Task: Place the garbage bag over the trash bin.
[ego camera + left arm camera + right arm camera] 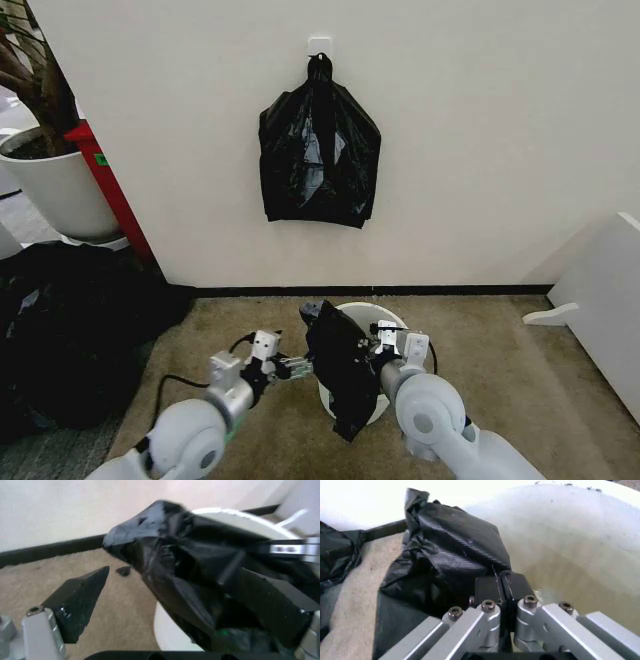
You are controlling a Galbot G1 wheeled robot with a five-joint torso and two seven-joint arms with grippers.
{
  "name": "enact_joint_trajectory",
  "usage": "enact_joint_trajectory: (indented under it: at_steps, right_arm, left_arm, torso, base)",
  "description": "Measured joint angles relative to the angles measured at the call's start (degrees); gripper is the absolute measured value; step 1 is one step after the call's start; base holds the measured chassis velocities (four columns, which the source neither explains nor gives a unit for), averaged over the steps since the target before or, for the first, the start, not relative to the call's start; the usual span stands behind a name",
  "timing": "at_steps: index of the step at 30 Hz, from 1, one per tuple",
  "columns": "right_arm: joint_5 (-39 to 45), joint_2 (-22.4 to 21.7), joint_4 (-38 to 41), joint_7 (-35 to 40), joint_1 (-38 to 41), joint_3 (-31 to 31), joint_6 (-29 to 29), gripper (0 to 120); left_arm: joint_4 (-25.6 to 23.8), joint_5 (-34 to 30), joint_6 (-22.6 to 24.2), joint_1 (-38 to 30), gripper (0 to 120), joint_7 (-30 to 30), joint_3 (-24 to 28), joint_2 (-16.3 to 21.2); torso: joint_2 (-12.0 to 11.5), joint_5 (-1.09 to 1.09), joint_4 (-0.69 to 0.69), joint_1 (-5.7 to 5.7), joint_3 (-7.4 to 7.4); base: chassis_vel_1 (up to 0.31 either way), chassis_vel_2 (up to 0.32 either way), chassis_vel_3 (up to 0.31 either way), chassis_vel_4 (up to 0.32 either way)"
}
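Note:
The trash bin (388,314), a small cream-white bucket, stands on the carpet just before the wall. The garbage bag (340,365), thin and glossy black, hangs crumpled over the bin's left rim and down its outer side. My right gripper (378,347) is over the bin's mouth. In the right wrist view, the right gripper (500,587) is shut on a fold of the bag (450,543) by the bin's inner wall (570,536). My left gripper (292,368) is at the bag's left side. It (172,603) is open with the bag (190,558) bulging between its fingers (75,602), beside the bin (170,632).
A thicker black bag bundle (320,150) hangs from a wall hook above the bin. A large dark heap of bags (70,330) lies on the left, with a white plant pot (60,185) behind it. White furniture (605,300) stands on the right.

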Motion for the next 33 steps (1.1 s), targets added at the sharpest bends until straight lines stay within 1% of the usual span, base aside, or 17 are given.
enact_joint_trajectory:
  at_steps: [3,5,6,10,11,13,15,17,18,19,24,25,28,33]
  right_arm:
    - [0.37,-0.06,-0.44,0.1,0.05,0.23,0.02,0]
    - [0.43,-0.09,-0.59,0.05,0.09,0.29,0.02,0]
    - [0.63,-0.15,-0.82,0.0,0.15,0.43,0.02,0]
    - [1.77,-0.26,-1.05,0.19,0.49,0.76,-0.01,0]
    - [1.77,-0.26,-1.05,0.19,0.49,0.76,-0.01,0]
    - [2.12,-0.32,-1.1,0.25,0.62,0.8,-0.03,0]
    - [2.54,-0.44,-1.24,0.39,0.81,0.86,-0.08,0]
    - [2.79,-0.64,-1.26,0.57,0.89,0.97,-0.09,0]
    - [2.91,-0.74,-1.26,0.65,0.93,1.0,-0.09,0]
    - [2.91,-0.74,-1.26,0.65,0.93,1.0,-0.09,0]
    - [3.67,-1.27,-1.26,1.11,1.14,1.17,-0.12,0]
    - [3.84,-1.24,-1.34,1.28,1.17,1.29,-0.12,0]
    - [3.79,-1.16,-1.59,1.26,1.17,1.3,-0.22,0]
    - [3.59,-1.13,-1.91,1.03,1.18,1.29,-0.32,0]
  left_arm:
    - [0.76,-1.9,3.43,-4.05,100,-6.31,2.85,-1.76]
    - [0.93,-2.53,3.81,-4.82,100,-7.36,3.37,-2.05]
    - [1.28,-3.67,4.63,-6.23,100,-9.06,4.11,-2.63]
    - [1.95,-7.43,7.49,-9.7,100,-12.75,5.35,-4.25]
    - [1.95,-7.43,7.49,-9.7,100,-12.75,5.35,-4.25]
    - [1.95,-9.37,9.04,-10.71,100,-14.69,5.78,-4.81]
    - [2.01,-14.32,11.51,-12.59,100,-20.24,7.11,-6.17]
    - [2.21,-17.77,12.66,-13.67,100,-23.92,8.1,-7.3]
    - [2.34,-18.85,13.0,-14.0,100,-25.17,8.4,-7.74]
    - [2.34,-18.85,13.0,-14.0,100,-25.17,8.4,-7.74]
    - [3.59,-24.89,13.88,-15.91,100,-33.65,10.24,-10.15]
    - [4.75,-28.72,13.81,-17.23,100,-38.08,11.39,-11.48]
    - [5.91,-31.22,13.17,-18.12,100,-41.3,12.11,-12.73]
    - [7.23,-31.98,12.04,-18.59,100,-43.24,12.58,-13.55]
  torso:
    - [0.0,0.01,0.0,0.0,0.0]
    - [0.0,0.0,0.0,0.0,0.0]
    - [0.0,0.01,0.0,0.0,0.0]
    - [0.0,0.01,0.0,0.0,0.0]
    - [0.0,0.01,0.0,0.0,0.0]
    - [0.0,0.01,0.0,0.0,-0.01]
    - [0.0,0.01,0.01,0.0,-0.01]
    - [0.0,0.01,0.0,0.0,0.0]
    - [0.0,0.01,0.0,0.0,0.0]
    - [0.0,0.01,0.0,0.0,0.0]
    - [0.0,0.01,0.01,0.0,0.0]
    - [0.0,0.01,0.01,0.0,0.0]
    - [0.0,0.02,0.0,0.0,0.0]
    - [0.0,0.01,0.01,0.0,0.0]
  base:
    - [0.0,0.0,0.0,0.0]
    - [0.0,0.0,0.0,0.0]
    - [0.0,0.0,0.0,0.0]
    - [0.0,0.0,0.0,0.0]
    - [0.0,0.0,0.0,0.0]
    - [0.0,0.0,0.0,0.0]
    - [0.0,0.0,0.0,0.0]
    - [0.0,0.0,0.0,0.0]
    - [0.0,0.0,0.0,0.0]
    - [0.0,0.0,0.0,0.0]
    - [0.0,0.0,0.0,0.0]
    - [0.0,0.0,0.0,0.0]
    - [0.0,0.0,0.0,0.0]
    - [0.0,0.0,0.0,0.0]
